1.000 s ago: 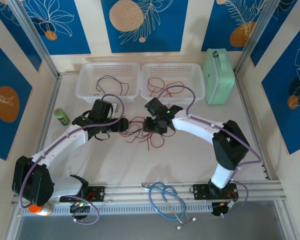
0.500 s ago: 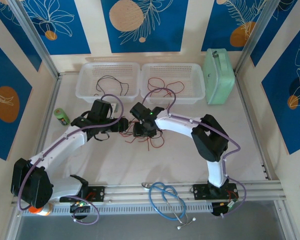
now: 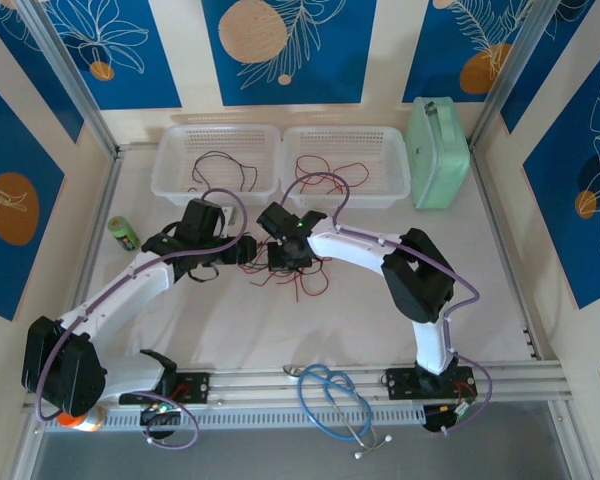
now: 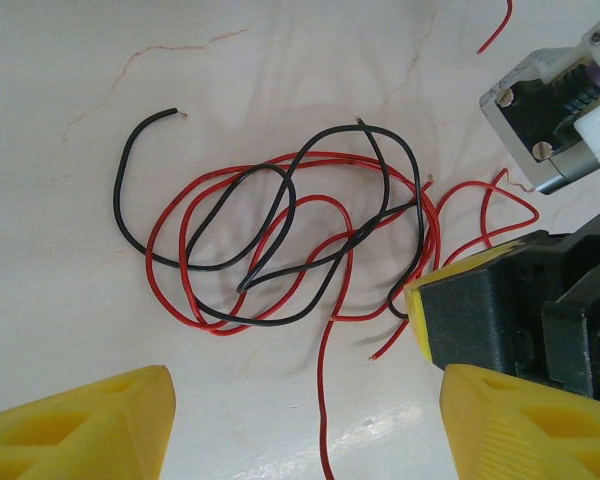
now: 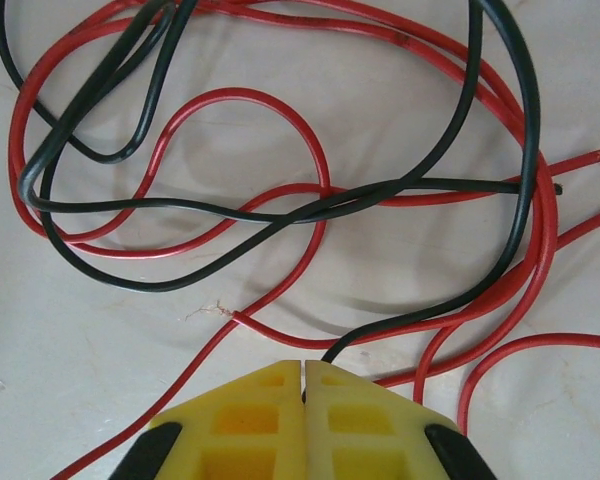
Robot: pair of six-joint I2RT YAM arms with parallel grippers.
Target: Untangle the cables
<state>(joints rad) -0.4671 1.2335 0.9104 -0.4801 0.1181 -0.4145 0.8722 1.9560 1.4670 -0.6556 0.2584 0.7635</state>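
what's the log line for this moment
right fingers: shut on black wire | left fingers: open beside tangle

One camera sits high up behind the arms and looks down at the whole table. Each wrist camera looks straight down from very near, the right one nearest. All three see the same tangled cables.

table far edge: left basket and right basket side by side, strands in each | far right corner: case, right of right basket | left edge: can | middle: cables bunched, left gripper just left of them, right gripper over them | near edge, middle: stethoscope
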